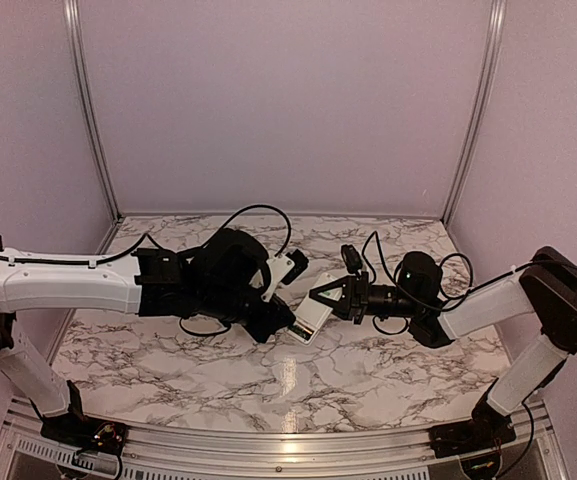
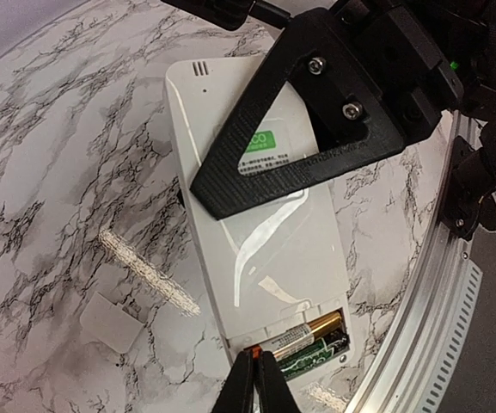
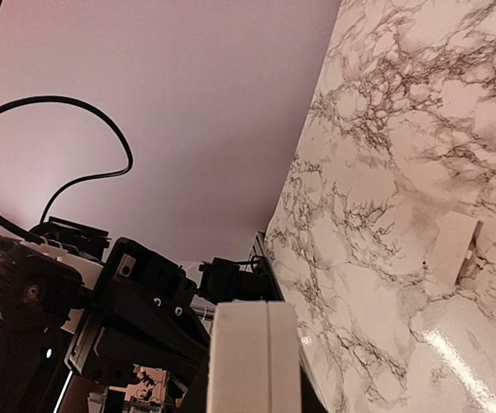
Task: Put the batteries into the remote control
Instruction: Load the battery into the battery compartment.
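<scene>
The white remote control [image 2: 265, 258] is held back-up well above the marble table, its battery bay open at the near end. A gold-ended battery [image 2: 309, 334] lies in the bay, and a dark green and black one [image 2: 318, 354] lies beside it. My left gripper [image 2: 257, 368] is shut, its fingertips pressed together against the left end of the gold-ended battery. My right gripper [image 1: 330, 296] is shut on the remote [image 1: 308, 322]; one of its black triangular fingers [image 2: 299, 146] crosses the remote's back. The right wrist view shows the remote's end [image 3: 249, 357].
The small white cover piece [image 2: 110, 320] lies flat on the marble to the left of the remote and also shows in the right wrist view [image 3: 450, 249]. The table's metal rail [image 2: 419, 327] runs along the front. Pale walls enclose the table.
</scene>
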Tool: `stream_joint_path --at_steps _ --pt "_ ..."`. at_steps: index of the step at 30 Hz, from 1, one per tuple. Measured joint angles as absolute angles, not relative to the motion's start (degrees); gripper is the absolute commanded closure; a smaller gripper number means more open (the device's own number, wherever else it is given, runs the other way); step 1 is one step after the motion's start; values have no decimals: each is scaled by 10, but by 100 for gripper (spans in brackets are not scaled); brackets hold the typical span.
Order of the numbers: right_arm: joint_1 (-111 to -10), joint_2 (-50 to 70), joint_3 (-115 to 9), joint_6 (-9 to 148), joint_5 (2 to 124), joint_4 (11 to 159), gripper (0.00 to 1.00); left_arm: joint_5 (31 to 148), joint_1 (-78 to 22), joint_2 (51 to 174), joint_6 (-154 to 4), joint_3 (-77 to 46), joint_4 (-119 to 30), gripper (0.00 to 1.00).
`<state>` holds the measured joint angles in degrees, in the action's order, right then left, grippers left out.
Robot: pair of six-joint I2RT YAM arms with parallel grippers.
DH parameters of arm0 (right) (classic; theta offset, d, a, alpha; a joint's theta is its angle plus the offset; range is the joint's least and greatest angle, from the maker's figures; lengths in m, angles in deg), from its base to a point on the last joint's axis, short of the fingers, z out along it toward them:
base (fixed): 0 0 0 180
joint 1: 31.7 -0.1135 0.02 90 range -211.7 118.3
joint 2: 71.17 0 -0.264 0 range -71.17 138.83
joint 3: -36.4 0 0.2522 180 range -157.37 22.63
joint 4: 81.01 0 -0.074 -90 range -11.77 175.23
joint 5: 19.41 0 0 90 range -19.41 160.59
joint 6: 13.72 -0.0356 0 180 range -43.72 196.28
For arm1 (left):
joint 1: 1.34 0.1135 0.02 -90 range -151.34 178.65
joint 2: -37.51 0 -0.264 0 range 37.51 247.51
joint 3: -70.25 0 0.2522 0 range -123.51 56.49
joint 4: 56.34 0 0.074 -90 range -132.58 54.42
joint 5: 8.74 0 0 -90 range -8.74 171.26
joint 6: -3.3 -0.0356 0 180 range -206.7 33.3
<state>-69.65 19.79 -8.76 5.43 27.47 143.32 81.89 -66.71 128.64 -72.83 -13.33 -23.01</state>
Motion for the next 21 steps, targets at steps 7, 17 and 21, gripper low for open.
stream_joint_path --at_steps 7,17,21 --pt "-692 198 -86 54 274 1424 100 772 -682 1317 -743 -172 -195 98" --pt "-686 198 -74 52 280 1410 100 697 -714 1367 -759 -217 -150 98" --pt "-686 198 -73 53 282 1403 100 669 -732 1385 -769 -232 -141 97"
